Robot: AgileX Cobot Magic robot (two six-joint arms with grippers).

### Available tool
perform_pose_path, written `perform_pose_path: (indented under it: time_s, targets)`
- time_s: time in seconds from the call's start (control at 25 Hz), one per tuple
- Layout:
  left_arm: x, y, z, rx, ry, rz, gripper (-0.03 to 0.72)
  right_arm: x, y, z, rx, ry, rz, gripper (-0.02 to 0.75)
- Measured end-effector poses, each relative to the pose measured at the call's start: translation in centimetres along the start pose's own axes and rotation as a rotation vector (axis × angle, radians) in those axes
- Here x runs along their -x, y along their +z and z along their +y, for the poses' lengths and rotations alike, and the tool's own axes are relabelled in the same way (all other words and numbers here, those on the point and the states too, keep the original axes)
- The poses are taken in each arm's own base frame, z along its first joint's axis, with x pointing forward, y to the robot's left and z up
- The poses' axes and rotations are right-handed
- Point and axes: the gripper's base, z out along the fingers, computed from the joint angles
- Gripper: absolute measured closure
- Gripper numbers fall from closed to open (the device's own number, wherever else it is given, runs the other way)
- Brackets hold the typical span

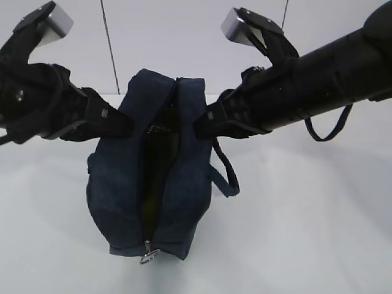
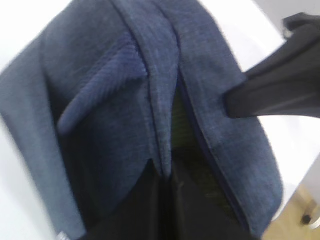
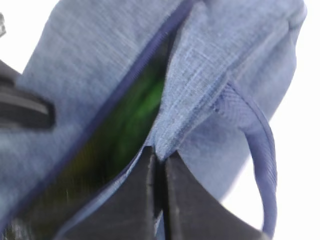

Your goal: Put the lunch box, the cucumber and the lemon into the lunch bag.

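Observation:
The navy lunch bag point(image 1: 122, 184) stands on the white table with its top zipper open in a narrow slit; the metal ring pull point(image 1: 147, 256) hangs at the near end. My left gripper point(image 1: 127, 125) is shut on the bag's left rim point(image 2: 161, 150). My right gripper point(image 1: 199, 125) is shut on the right rim point(image 3: 165, 135). Through the slit something green point(image 3: 135, 115) shows inside, blurred, and I cannot tell what it is. The lunch box, the cucumber and the lemon are not identifiable in any view.
A strap handle point(image 1: 226, 174) hangs off the bag's right side, also in the right wrist view point(image 3: 262, 155). The right gripper's finger point(image 2: 270, 95) shows across the bag in the left wrist view. White table point(image 1: 306, 233) surrounds the bag.

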Motion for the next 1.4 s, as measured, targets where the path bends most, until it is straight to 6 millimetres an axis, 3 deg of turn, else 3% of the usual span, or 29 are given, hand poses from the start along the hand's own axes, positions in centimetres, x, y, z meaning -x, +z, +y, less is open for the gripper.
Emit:
perform_pose_path:
  time_s: [0.32,0.68,1.4]
  targets:
    - [-3.0,1.8,-1.5,-0.076,0.058,-0.092,0.695,-1.3,-0.8,0.0,-0.027,-0.003,0.008,0.729]
    - [-2.6,2.0,-1.3,0.019,0.071,-0.167,0.695,-1.1,-1.5,-0.1,-0.079,-0.061,-0.016,0.729]
    - [-3.3,3.8,-0.7,0.012,0.108,-0.118,0.695,-1.7,-1.4,-1.3,-0.196,-0.053,-0.061,0.729]
